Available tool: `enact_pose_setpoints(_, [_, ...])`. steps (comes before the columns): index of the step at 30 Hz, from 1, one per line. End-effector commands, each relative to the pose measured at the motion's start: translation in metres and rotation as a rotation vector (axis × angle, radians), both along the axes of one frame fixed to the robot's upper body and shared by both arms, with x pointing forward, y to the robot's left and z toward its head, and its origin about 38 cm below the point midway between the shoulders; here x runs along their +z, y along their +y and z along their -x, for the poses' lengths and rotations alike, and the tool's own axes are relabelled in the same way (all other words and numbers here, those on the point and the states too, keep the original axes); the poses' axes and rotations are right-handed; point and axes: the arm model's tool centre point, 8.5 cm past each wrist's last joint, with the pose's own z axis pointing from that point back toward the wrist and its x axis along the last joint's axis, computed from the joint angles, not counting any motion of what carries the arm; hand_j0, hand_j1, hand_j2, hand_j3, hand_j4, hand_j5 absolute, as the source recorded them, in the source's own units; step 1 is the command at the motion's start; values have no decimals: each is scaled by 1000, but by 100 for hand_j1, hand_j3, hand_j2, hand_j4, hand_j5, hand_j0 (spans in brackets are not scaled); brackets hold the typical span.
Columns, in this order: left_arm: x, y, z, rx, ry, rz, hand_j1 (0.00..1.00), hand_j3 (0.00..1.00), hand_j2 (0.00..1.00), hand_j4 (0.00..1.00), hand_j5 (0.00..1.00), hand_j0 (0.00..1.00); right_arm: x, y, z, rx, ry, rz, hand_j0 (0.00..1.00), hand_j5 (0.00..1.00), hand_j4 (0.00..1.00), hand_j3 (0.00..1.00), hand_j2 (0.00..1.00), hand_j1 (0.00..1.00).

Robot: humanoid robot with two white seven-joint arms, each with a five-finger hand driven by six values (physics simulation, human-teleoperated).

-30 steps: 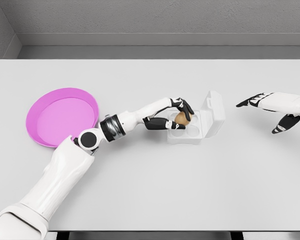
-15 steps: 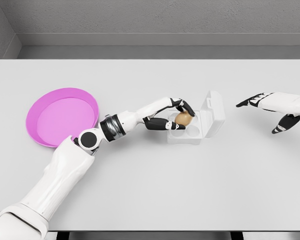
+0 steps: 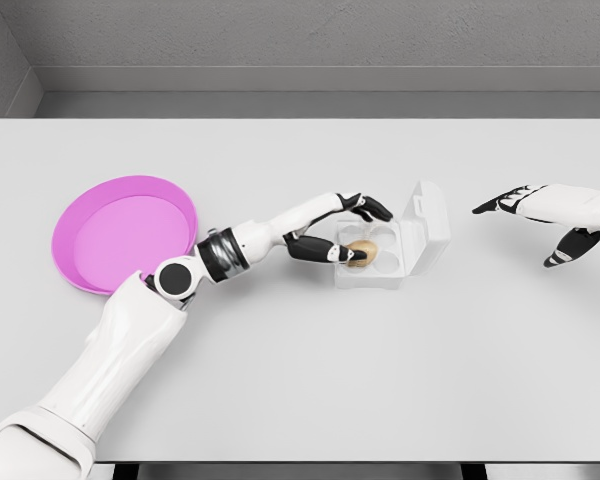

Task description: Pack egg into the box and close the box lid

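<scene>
We see our left hand (image 3: 352, 228) spread open over the box (image 3: 392, 252), holding nothing, the egg (image 3: 361, 252) lying in a near-left cup of the box, lid (image 3: 428, 225) upright at right, our right hand (image 3: 540, 216) open, empty, far right, pink plate (image 3: 123, 233) left.

One round pink plate (image 3: 120, 235) lies flat at 9 o'clock on the white table (image 3: 330, 380). A grey wall (image 3: 310, 40) stands at 12 o'clock.
</scene>
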Motion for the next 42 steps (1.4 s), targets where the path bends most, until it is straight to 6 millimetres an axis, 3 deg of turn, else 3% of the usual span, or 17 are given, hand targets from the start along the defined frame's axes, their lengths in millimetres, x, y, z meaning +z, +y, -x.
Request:
enact_pose_setpoints(1, [1,1,-1,5,2,7,74,74,74,74,74,74,1,-1,0,-3,0,-4,100,100,100,100,100,100])
enact_pose_setpoints(6, [2,2,-2,6,0,9,74,74,74,74,74,74,1,0,0,-2,0,-4,100,100,100,100,100,100])
enact_pose_setpoints(9, [30,2,-11,-8,-29,69,71,71,71,71,71,71,2,0,0,1,-4,-3,100,100,100,100,100,100])
enact_pose_setpoints(11, [71,32,-5,-36,-117,114,83,83,83,83,83,83,5,1,-2,4,-12,-4,100,100,100,100,100,100])
enact_pose_setpoints(12, [88,46,6,-80,-131,140,84,84,84,84,84,84,6,1,-2,5,-14,-4,100,100,100,100,100,100])
enact_pose_setpoints(13, [103,71,10,-90,-149,125,97,97,97,97,97,97,7,1,-2,5,-15,-4,100,100,100,100,100,100])
enact_pose_setpoints(14, [113,105,12,-64,-176,60,100,100,100,100,100,100,7,2,-2,8,-16,-5,100,100,100,100,100,100])
enact_pose_setpoints(17, [144,166,23,-25,-259,-99,100,100,100,100,100,100,17,21,4,76,-42,-4,100,100,100,100,100,100])
enact_pose_setpoints(20, [156,201,25,43,-410,-365,100,100,100,100,100,100,15,37,11,131,-39,-5,100,100,100,100,100,100])
enact_pose_setpoints(23, [147,221,31,63,-380,-422,100,100,100,100,100,100,14,44,20,168,-30,11,100,100,100,100,100,100])
enact_pose_setpoints(26, [146,219,31,60,-375,-410,100,100,100,100,100,100,18,30,24,148,-24,46,100,100,100,100,100,100])
enact_pose_setpoints(30, [144,219,32,59,-359,-394,100,100,100,100,100,100,22,25,25,145,-28,60,100,100,100,100,100,100])
enact_pose_setpoints(32, [142,218,32,58,-355,-392,100,100,100,100,100,100,29,37,32,191,-44,60,100,100,100,100,100,100])
enact_pose_setpoints(42, [142,217,32,58,-354,-385,100,100,100,100,100,100,33,50,33,225,-59,43,100,100,100,100,100,100])
